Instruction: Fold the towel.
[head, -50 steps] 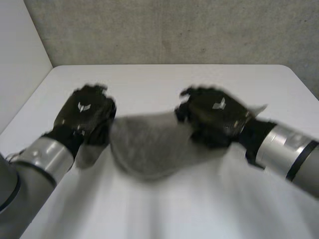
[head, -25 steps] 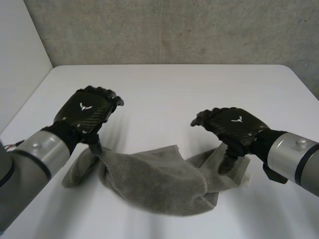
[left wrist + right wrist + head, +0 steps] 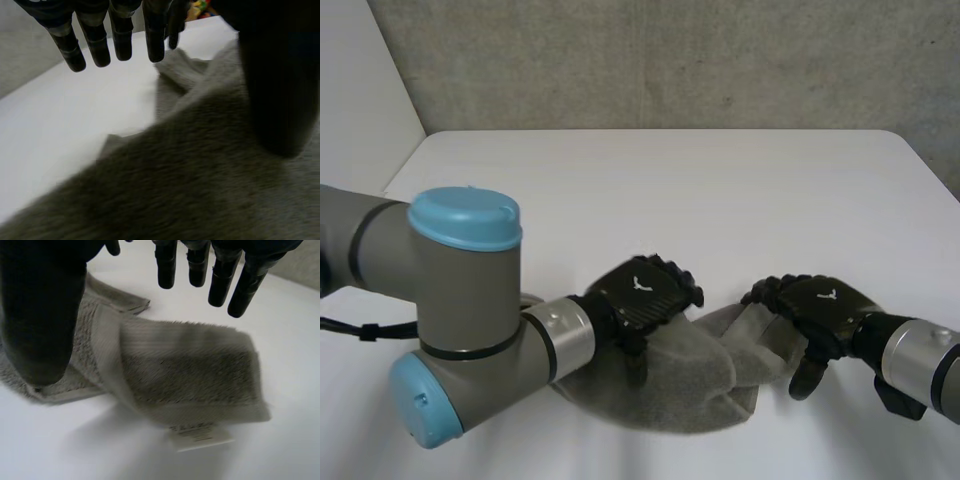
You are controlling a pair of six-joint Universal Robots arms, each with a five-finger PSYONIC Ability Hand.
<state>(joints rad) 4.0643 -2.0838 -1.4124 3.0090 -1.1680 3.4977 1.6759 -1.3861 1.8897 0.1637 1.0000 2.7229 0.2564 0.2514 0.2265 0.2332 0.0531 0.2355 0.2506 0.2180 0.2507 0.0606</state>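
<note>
While left robot hand (image 3: 645, 291), right robot hand (image 3: 820, 305) spread empty, grey towel (image 3: 692, 375) lies crumpled.

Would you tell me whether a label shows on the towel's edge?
Yes, a white label sticks out from the towel at its hemmed edge onto the white table.

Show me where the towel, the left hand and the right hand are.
towel (image 3: 695, 380), head view, grey middle.
left hand (image 3: 642, 292), head view, its back.
right hand (image 3: 823, 303), head view, its back.
</note>
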